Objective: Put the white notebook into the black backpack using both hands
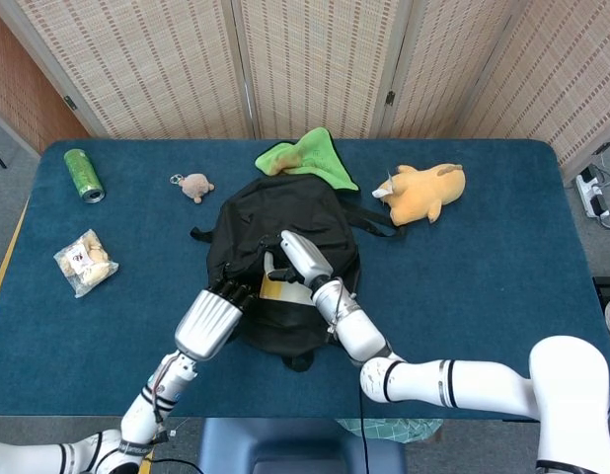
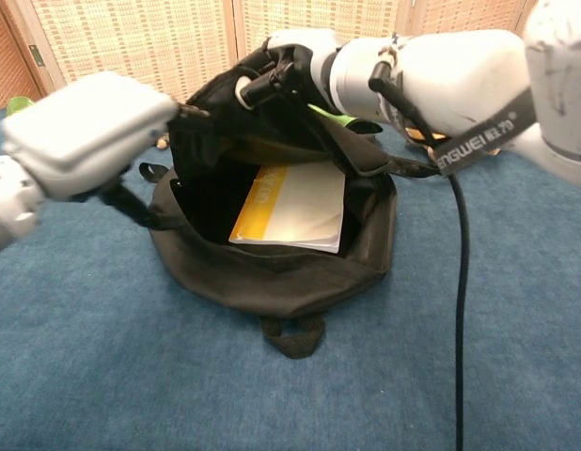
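Blue cloth covers the desk (image 1: pixel 483 267), with woven screens standing behind its far edge. Nearest the front edge, the left hand (image 1: pixel 208 319) sits at the left side of the black backpack (image 1: pixel 285 212); its dark fingertips (image 1: pixel 234 291) reach the bag's left rim, but whether they grip the fabric cannot be told from either view. In the chest view this hand (image 2: pixel 84 132) is a blurred white mass at the bag's left lip. The backpack (image 2: pixel 272 272) lies near the middle of the desk with its mouth open toward the front edge. Inside the opening lies the white notebook (image 2: pixel 305 209), its yellow spine edge to the left, resting flat on the bag's lower wall; from the head view only a small yellow-white patch (image 1: pixel 275 288) of it shows. The right hand (image 1: pixel 297 259) is clamped on the bag's upper lip, holding it lifted (image 2: pixel 281 70). Further back, a snack bag (image 1: pixel 85 262) lies near the left edge, a green can (image 1: pixel 84 175) at the far left corner, a small plush keychain (image 1: pixel 193 186) beside the backpack's far left, a green cloth (image 1: pixel 307 156) behind it and a yellow plush toy (image 1: pixel 423 193) to the far right.
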